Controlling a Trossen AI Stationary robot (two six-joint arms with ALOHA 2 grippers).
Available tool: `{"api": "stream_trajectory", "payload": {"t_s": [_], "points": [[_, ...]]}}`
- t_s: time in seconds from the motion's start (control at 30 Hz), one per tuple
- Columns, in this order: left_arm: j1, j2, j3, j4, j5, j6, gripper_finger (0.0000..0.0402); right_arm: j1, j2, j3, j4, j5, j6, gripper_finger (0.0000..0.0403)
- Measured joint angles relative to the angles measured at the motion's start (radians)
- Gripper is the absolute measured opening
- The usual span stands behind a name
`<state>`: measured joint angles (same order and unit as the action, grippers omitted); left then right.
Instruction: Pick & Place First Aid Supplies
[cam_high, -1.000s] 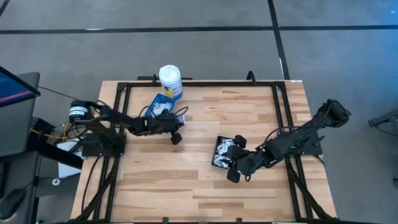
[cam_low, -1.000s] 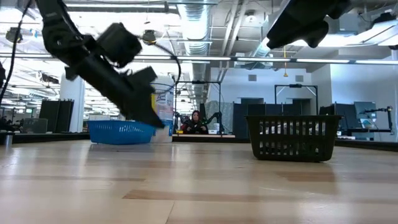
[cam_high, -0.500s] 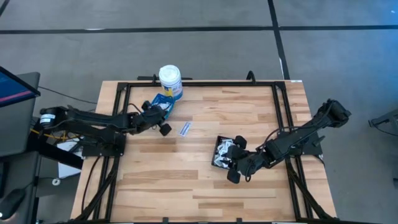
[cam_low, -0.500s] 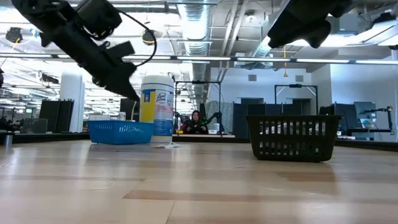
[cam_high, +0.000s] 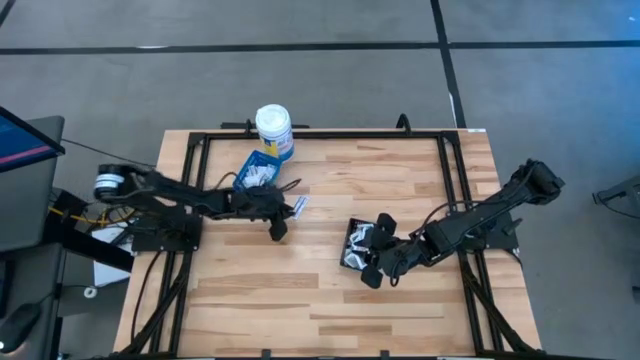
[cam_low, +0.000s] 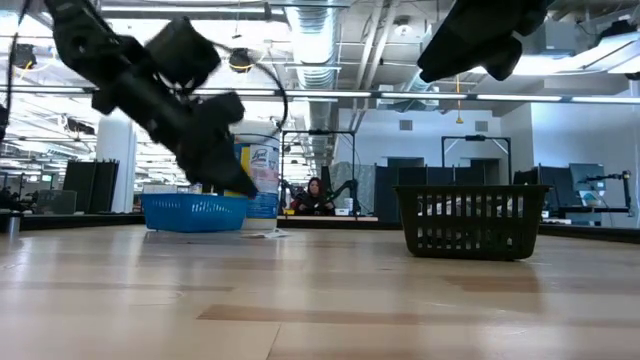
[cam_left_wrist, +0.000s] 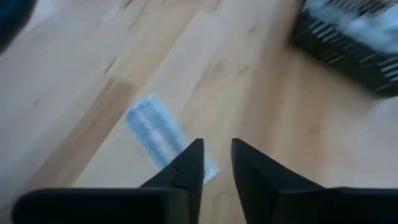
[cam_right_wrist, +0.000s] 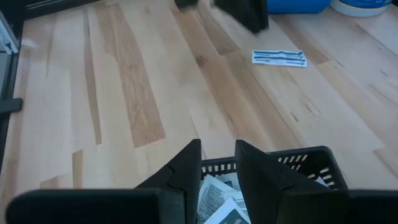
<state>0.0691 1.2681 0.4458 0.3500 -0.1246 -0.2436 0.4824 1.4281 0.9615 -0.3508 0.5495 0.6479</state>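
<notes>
One narrow white packet with blue print (cam_high: 298, 205) lies flat on the bare wood, also visible as the packet (cam_left_wrist: 157, 132) and the packet (cam_right_wrist: 278, 58). My left gripper (cam_left_wrist: 216, 163) hovers just beside it, toward the table's near side, fingers a little apart and holding nothing; it also shows as the left gripper (cam_high: 280, 224). A blue tray (cam_high: 248, 164) holds several white packets. A black tray (cam_high: 352, 228) holds several more. My right gripper (cam_right_wrist: 217, 155) hangs open over that tray's wall, holding nothing.
A white bottle with a yellow label (cam_high: 273, 128) stands at the far edge behind the blue tray. A black frame (cam_high: 320, 134) runs around the tabletop. Bare wood spreads across the near half of the table (cam_high: 300, 310).
My left gripper drew back toward the blue tray and rose, then came back toward the table's right and down beside the packet. The packet, unseen a second ago, has lain on the wood since half a second ago. My right arm has kept still.
</notes>
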Motion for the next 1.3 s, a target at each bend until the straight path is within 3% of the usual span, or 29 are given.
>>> {"api": "stream_trajectory", "payload": {"t_s": [0.23, 0.43, 0.6, 0.8, 1.0, 1.17, 1.3], "points": [[0.014, 0.212, 0.086, 0.015, -0.025, 0.0, 0.0133, -0.016, 0.0, 0.0, -0.005, -0.001, -0.048, 0.0092], [0.015, 0.288, 0.115, 0.023, -0.083, 0.0, 0.0137, -0.016, 0.0, 0.0, -0.006, -0.004, -0.053, 0.0092], [0.015, 0.261, 0.113, -0.013, -0.087, -0.001, 0.0104, -0.011, 0.0, 0.0, -0.005, -0.007, -0.053, 0.0092], [0.018, 0.249, 0.112, -0.03, -0.087, -0.001, 0.0017, -0.011, 0.0, 0.0, -0.003, -0.01, -0.053, 0.0092], [0.018, 0.246, 0.112, -0.029, -0.083, -0.005, 0.0005, -0.011, 0.0, 0.0, -0.003, -0.01, -0.053, 0.0092], [0.009, 0.246, 0.112, -0.029, 0.143, -0.001, 0.001, -0.011, 0.0, 0.0, -0.003, -0.01, -0.053, 0.0092], [-0.037, 0.246, 0.112, -0.029, 0.197, -0.004, 0.0016, -0.011, 0.0, 0.0, -0.003, -0.01, -0.053, 0.0092]]}}
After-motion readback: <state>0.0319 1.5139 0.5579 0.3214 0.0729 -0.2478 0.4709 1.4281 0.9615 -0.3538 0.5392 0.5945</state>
